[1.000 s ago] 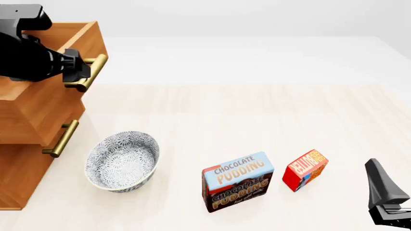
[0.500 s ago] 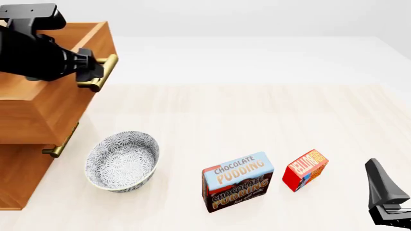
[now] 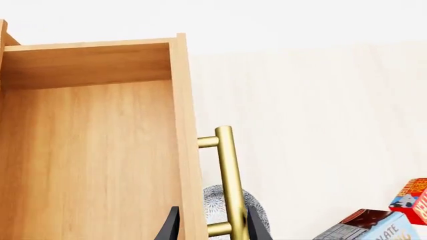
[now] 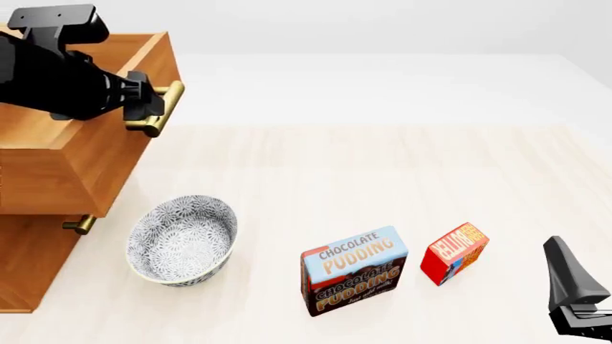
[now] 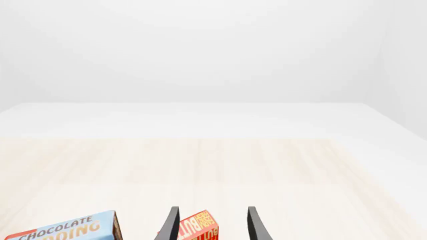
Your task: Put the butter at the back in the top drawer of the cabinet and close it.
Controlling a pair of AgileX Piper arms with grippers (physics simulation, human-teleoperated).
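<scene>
Cabinet: one light-brown wooden cabinet (image 4: 34, 265), far left on my screen.
Drawer: its top wooden drawer (image 3: 93, 150) is pulled out, one brass bar handle (image 3: 229, 180).
Bowl: one patterned grey bowl (image 4: 182, 241).
Pudding: one blue-brown box (image 4: 354, 271), reads "CHOCOLATE PUDDING".
Butter: one small red box (image 4: 455, 253), just right of the pudding, lettering too tilted to read.
Left gripper (image 4: 145, 107): pinching the handle.
Right gripper (image 5: 210, 225): fingers spread, near the butter.
</scene>
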